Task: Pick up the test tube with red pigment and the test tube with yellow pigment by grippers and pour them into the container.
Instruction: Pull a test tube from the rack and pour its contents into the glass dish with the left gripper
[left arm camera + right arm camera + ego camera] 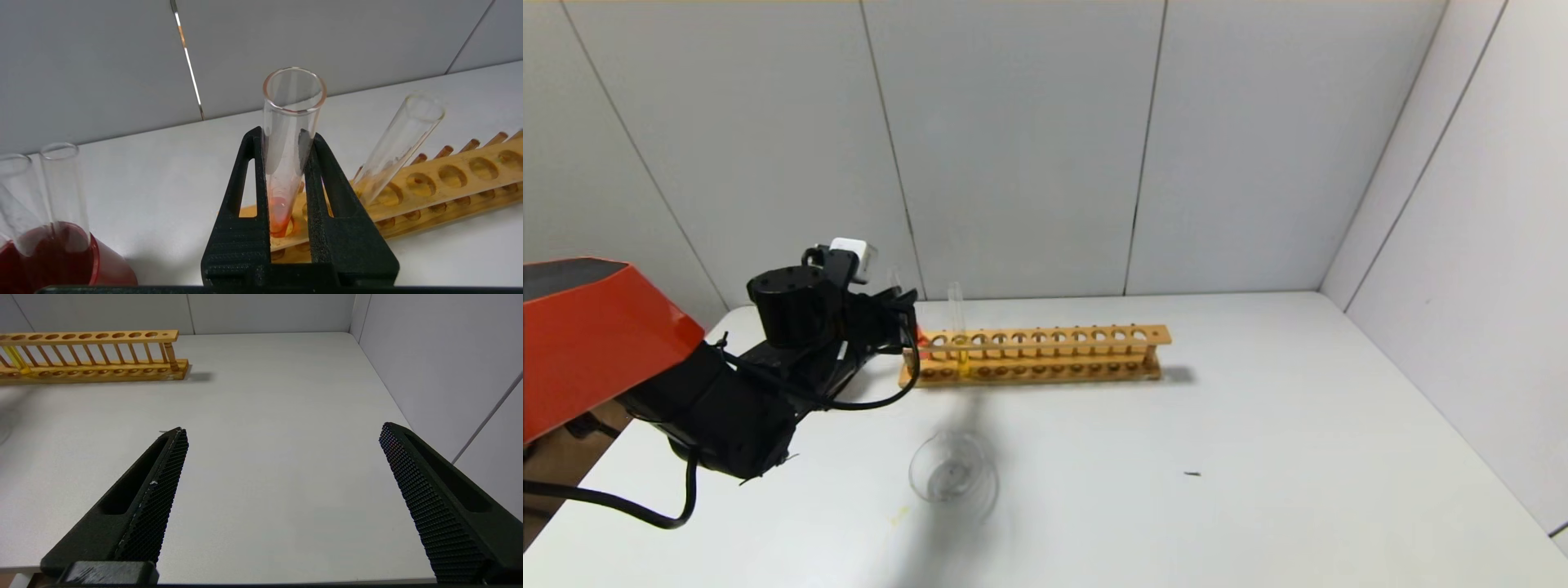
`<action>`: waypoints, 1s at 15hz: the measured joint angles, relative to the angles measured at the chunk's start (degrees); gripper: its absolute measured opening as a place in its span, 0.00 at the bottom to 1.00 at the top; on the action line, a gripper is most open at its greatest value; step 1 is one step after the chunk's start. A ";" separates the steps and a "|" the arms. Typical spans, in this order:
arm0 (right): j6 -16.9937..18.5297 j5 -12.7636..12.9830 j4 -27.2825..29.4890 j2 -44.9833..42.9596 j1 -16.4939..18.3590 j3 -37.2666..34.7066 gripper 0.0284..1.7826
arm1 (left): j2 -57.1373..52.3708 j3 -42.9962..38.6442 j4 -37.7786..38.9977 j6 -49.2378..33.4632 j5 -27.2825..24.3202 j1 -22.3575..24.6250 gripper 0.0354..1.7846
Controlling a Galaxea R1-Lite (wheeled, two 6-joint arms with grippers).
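Red-pigment test tube (286, 163) sits upright in end hole of wooden rack (1045, 353), w/ left gripper (288, 196) clamped on its mid-body; little liquid at bottom. Thin glass: prob light, stiff, slick, fragile, so grip mid-wall, gentle squeeze. Yellow tube (960, 335) stands just beside in rack. Container (953, 476) near front of table (1298, 425). Right gripper (282, 490) idle, jaws wide apart.
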State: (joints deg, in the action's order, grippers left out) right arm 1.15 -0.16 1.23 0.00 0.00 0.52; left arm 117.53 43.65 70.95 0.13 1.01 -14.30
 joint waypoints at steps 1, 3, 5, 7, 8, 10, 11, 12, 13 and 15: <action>-0.02 0.00 -0.02 0.00 0.00 0.00 0.96 | -0.52 0.15 -0.12 0.00 0.15 0.05 0.15; 0.00 0.00 -0.02 0.00 0.00 0.00 0.96 | -1.07 0.33 -0.23 0.05 0.56 0.05 0.15; 0.00 0.00 -0.02 0.00 0.00 0.00 0.96 | -1.71 0.55 -0.55 0.09 0.69 0.06 0.15; 0.00 0.00 -0.02 0.00 0.00 0.00 0.96 | -2.78 1.52 -2.99 0.09 0.69 0.09 0.15; -0.02 0.00 0.00 0.00 0.00 0.00 0.96 | -3.50 2.38 -4.72 0.07 0.69 0.16 0.15; 0.00 0.00 -0.02 0.00 0.00 0.00 0.96 | -4.55 3.95 -6.81 0.13 0.77 0.27 0.15; 0.00 0.00 0.00 0.00 0.00 0.00 0.96 | -5.07 4.88 -7.91 0.16 0.85 0.39 0.15; 0.00 0.00 -0.02 0.00 0.00 0.00 0.96 | -5.35 5.81 -8.57 0.05 0.88 0.39 0.15; 0.00 0.00 -0.02 0.00 0.00 0.00 0.96 | -5.68 6.90 -9.55 -0.04 1.10 0.30 0.15; 0.00 0.02 -0.02 0.00 0.00 0.00 0.96 | -6.73 8.41 -12.04 -0.02 1.55 0.27 0.15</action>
State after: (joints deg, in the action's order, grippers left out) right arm 1.15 -0.13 1.21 0.00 0.00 0.52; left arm 110.80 52.07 58.90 0.11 2.56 -14.03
